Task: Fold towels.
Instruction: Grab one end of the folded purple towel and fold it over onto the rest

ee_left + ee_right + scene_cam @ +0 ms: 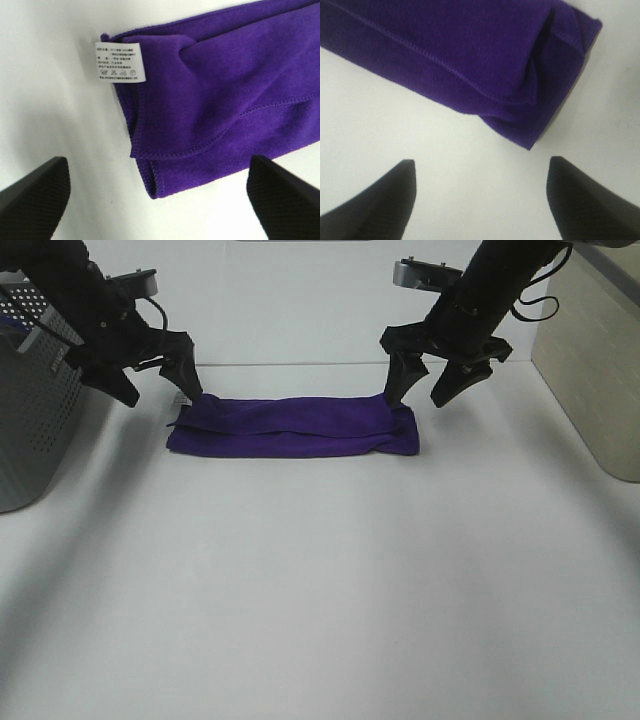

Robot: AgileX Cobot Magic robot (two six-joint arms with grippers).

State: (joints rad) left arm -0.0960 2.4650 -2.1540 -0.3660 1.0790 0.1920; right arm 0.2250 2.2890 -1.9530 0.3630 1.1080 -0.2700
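Black left fingers [40, 192] spread apart, empty, at the towel's [295, 428] tagged end; white tag [120, 61] face up. Same for right fingers [380, 200], apart and empty at the opposite end. Towel purple, folded into a long strip, flat on white desk [320, 590]. Grey basket [30, 430] at desk's left edge.

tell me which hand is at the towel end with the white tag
The left hand: its end of the purple towel carries the white care tag. The end by the right hand shows only folded cloth.
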